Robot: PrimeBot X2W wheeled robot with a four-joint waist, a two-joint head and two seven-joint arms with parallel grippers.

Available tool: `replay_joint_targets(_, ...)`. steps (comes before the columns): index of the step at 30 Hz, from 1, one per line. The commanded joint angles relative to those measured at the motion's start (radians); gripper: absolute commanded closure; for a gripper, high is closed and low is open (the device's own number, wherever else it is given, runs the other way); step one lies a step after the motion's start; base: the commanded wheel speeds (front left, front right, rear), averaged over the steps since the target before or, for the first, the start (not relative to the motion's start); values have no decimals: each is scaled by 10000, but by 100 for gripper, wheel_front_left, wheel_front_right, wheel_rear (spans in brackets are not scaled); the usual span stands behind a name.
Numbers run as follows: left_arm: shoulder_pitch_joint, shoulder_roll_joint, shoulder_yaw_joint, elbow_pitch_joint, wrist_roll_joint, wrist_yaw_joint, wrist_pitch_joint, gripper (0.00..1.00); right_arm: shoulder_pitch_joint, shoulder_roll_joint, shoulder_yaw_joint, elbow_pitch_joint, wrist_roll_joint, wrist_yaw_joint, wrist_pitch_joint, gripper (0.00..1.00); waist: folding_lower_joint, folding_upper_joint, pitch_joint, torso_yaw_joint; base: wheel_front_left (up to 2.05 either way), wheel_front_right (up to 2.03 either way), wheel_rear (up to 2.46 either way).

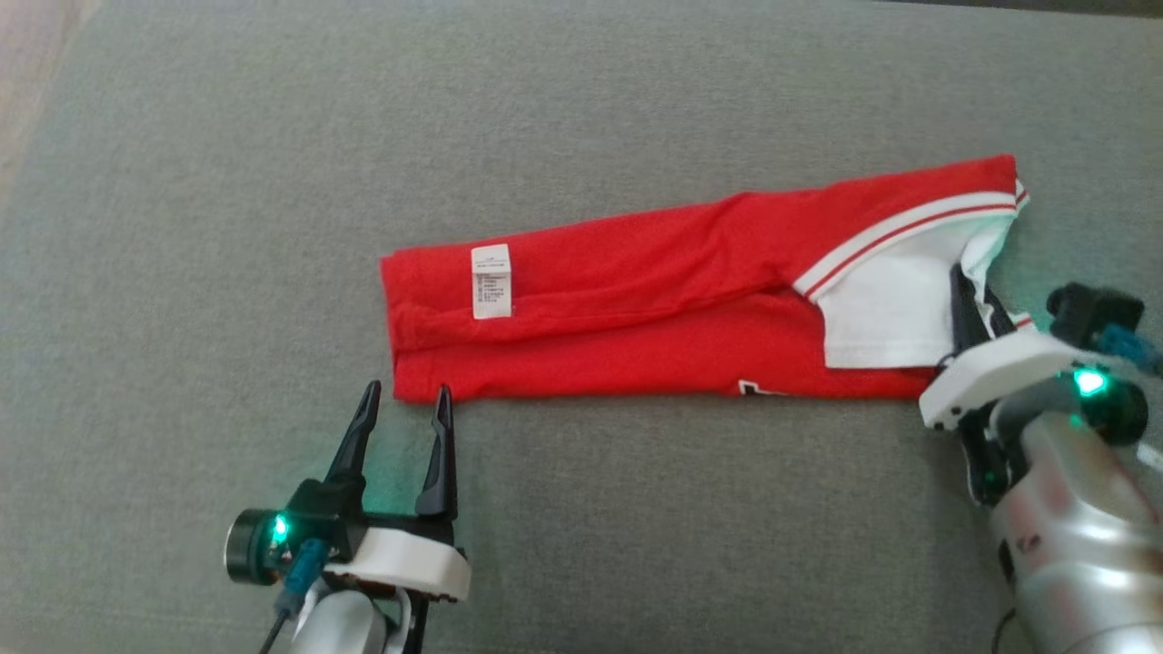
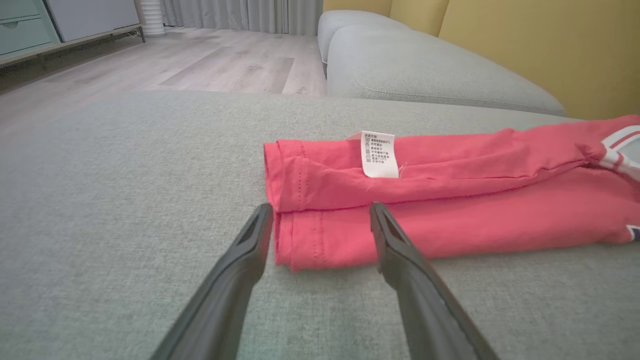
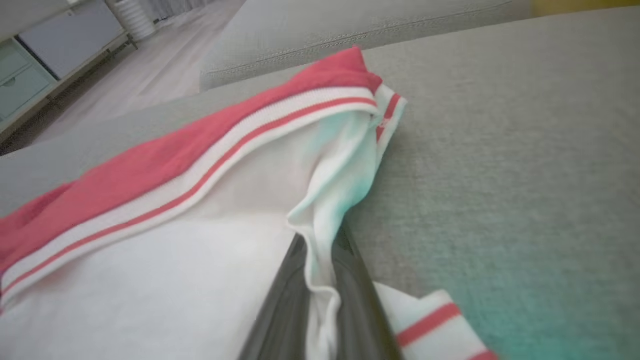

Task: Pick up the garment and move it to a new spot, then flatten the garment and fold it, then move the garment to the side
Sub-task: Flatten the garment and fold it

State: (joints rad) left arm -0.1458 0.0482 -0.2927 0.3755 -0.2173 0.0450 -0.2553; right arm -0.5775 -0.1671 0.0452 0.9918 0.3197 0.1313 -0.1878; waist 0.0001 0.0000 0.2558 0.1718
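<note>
- A red garment (image 1: 636, 309) lies on a grey cushion (image 1: 581, 109), folded into a long narrow band that runs from left to right and tilts slightly upward on the right.
- A white label (image 1: 491, 282) with small print lies on the red cloth near the band's left end.
- The band's right end is white cloth with red and white striped trim (image 1: 909, 227).
- The left gripper (image 1: 406, 400) sits low on the cushion with its two dark fingers spread apart and nothing between them.
- Its tips are at the garment's near left corner. I cannot tell whether they touch the cloth.
- The right gripper (image 1: 968, 309) is at the garment's right end.
- In the right wrist view, its fingers (image 3: 285, 300) are pressed together on a fold of the white edge, pinching it.
- The left wrist view also shows a wooden floor (image 2: 210, 60), a pale cabinet (image 2: 30, 25) and a second grey cushion (image 2: 425, 70).
</note>
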Motion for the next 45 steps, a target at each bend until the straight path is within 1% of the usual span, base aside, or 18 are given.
replay_joint_targets(1,-197,21,277,-246,107,14,-64,0,488,73,133,29,172,-6,-300,100,-1,0,-154,-212,0,0,0)
replay_joint_targets(5,-114,21,322,-157,137,-72,-64,0,668,-66,-276,-348,325,-6,-678,100,-1,0,-429,-639,0,0,0)
replay_joint_targets(9,4,20,213,-103,98,-153,-65,0,992,-245,-657,-790,321,-6,-730,100,-1,0,-687,-1020,0,0,0)
replay_joint_targets(12,18,20,70,-68,36,-178,-65,0,1211,-310,-773,-1397,180,-6,-735,100,-1,0,-754,-1176,0,0,0)
replay_joint_targets(15,5,20,-58,-34,-13,-166,-65,0,1349,-85,-542,-2398,87,-6,-736,100,-1,0,-759,-1216,0,0,0)
replay_joint_targets(18,2,20,-164,27,-38,-190,-65,0,1490,297,271,-3515,136,-6,-737,100,-1,0,-736,-1097,0,0,0)
replay_joint_targets(22,22,20,-283,104,-129,-173,-65,0,1712,670,1856,-4438,665,-6,-719,100,-1,0,-770,-650,0,0,0)
replay_joint_targets(27,92,20,-520,152,-193,-167,-65,0,1715,909,3448,-5010,1391,-6,-284,100,-1,0,-809,239,0,0,0)
replay_joint_targets(31,144,20,-706,170,-256,-168,-65,0,1503,1031,4227,-4985,1677,-6,-112,100,-1,0,-819,1084,0,0,0)
replay_joint_targets(34,166,20,-844,186,-303,-158,-65,0,1250,1100,4626,-4778,1774,-6,-91,100,-1,0,-787,1673,0,0,0)
replay_joint_targets(38,214,20,-929,200,-351,-121,-65,0,921,1150,4961,-4256,1881,-6,-142,100,-1,0,-776,2171,0,0,0)
replay_joint_targets(39,222,20,-937,199,-354,-118,-65,0,849,1156,5024,-4119,1952,-6,-172,64,-1,0,-782,2240,0,0,0)
replay_joint_targets(40,244,20,-927,196,-359,-106,-65,0,740,1162,5291,-4145,2386,-6,-318,0,-1,0,-798,2310,0,0,0)
replay_joint_targets(43,263,20,-834,199,-353,-58,-65,0,616,1165,5648,-4520,2946,-6,-602,0,-1,0,-850,2206,0,0,0)
replay_joint_targets(45,257,20,-753,180,-324,-44,-65,0,622,1166,5579,-4660,3002,-6,-697,0,-1,0,-914,1996,0,0,0)
